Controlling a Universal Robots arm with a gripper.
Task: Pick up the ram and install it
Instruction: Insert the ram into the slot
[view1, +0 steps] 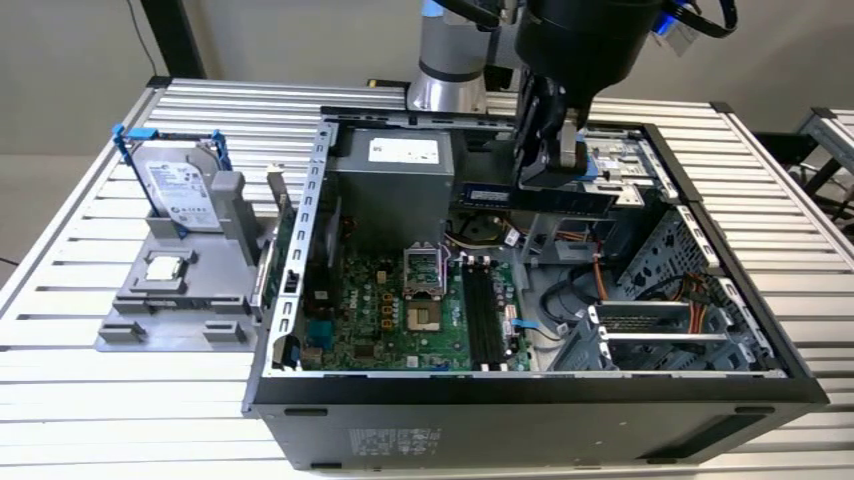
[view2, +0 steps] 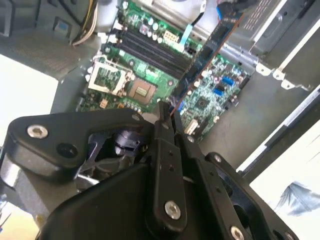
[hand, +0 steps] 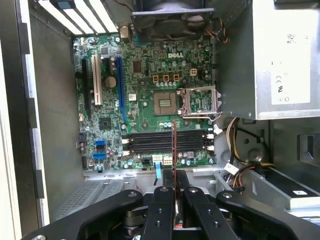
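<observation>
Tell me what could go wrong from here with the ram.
The ram, held in the hand, looks crosswise to the black memory slots in the first wrist view; lowered so, it may not seat. The loose cables beside the slots could snag it.

I have the open computer case (view1: 534, 425) lying on the slatted table (view1: 120, 420), with the hard drive (view1: 180, 190) upright on its stand (view1: 174, 300) just beside the case at the exterior view's left. Inside, the motherboard (view1: 387, 320) lies on the case floor. Its memory slots (view1: 483, 310) are at the exterior view's right of the processor socket (view1: 424, 290), and the power supply (view1: 394, 175) is farther back. My gripper (view1: 555, 182) hangs above the interior with the ram (view1: 487, 196) pinched between its fingers, over the slots in the first wrist view.
</observation>
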